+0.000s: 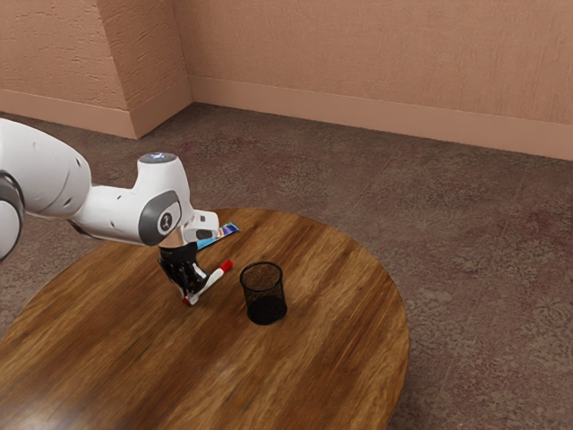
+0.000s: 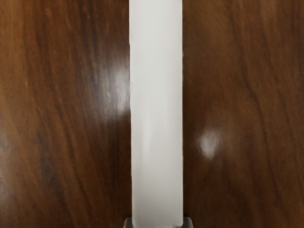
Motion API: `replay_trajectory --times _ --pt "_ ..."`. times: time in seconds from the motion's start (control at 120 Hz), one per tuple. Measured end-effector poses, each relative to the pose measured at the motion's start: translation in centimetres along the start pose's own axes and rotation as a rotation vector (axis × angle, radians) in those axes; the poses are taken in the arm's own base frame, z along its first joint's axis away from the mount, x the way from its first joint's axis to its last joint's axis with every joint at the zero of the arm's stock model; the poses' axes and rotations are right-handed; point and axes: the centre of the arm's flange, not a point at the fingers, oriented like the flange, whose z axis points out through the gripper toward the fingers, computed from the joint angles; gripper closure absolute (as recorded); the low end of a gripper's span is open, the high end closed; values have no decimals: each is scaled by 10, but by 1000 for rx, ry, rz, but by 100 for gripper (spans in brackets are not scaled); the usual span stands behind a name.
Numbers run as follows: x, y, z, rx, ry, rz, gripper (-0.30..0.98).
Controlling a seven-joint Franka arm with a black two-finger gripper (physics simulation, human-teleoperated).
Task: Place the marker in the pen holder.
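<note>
Black and two-fingered, the hand (image 1: 192, 291) reaches down near the surface (image 1: 322, 358), a round, glossy brown wooden tabletop. Its fingers are clamped on the slim white marker with red ends (image 1: 212, 279), one against each side of the barrel. So the grasp looks made; the carry, the lining up over the opening and the release are left. Whether the marker touches the surface or hangs just above it, I cannot tell.

The marker's long axis runs slantwise, closer to flat than upright. Its larger red end, probably the cap, points away from the exterior camera and toward the exterior view's right; the other end lies by the fingertips. Farther out, the black wire-mesh pen holder (image 1: 267, 311) stands upright, apart from the marker. Beyond the hand, toward the surface's far edge, lies a blue tube (image 1: 228, 231).
</note>
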Motion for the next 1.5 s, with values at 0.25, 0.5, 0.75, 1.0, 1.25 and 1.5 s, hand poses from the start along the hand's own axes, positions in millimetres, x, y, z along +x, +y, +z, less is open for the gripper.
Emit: replay_trajectory --times 0.25,0.5,0.75,1.0,1.25,1.5 --pt "0 -3 2 9 0 -10 78" --pt "-16 15 -164 9 180 13 79" --pt "-2 116 -224 59 78 182 79" --pt "-14 122 -204 156 -239 151 77" --pt "17 142 -194 168 -338 140 75" --pt "46 169 -180 150 -355 175 75"
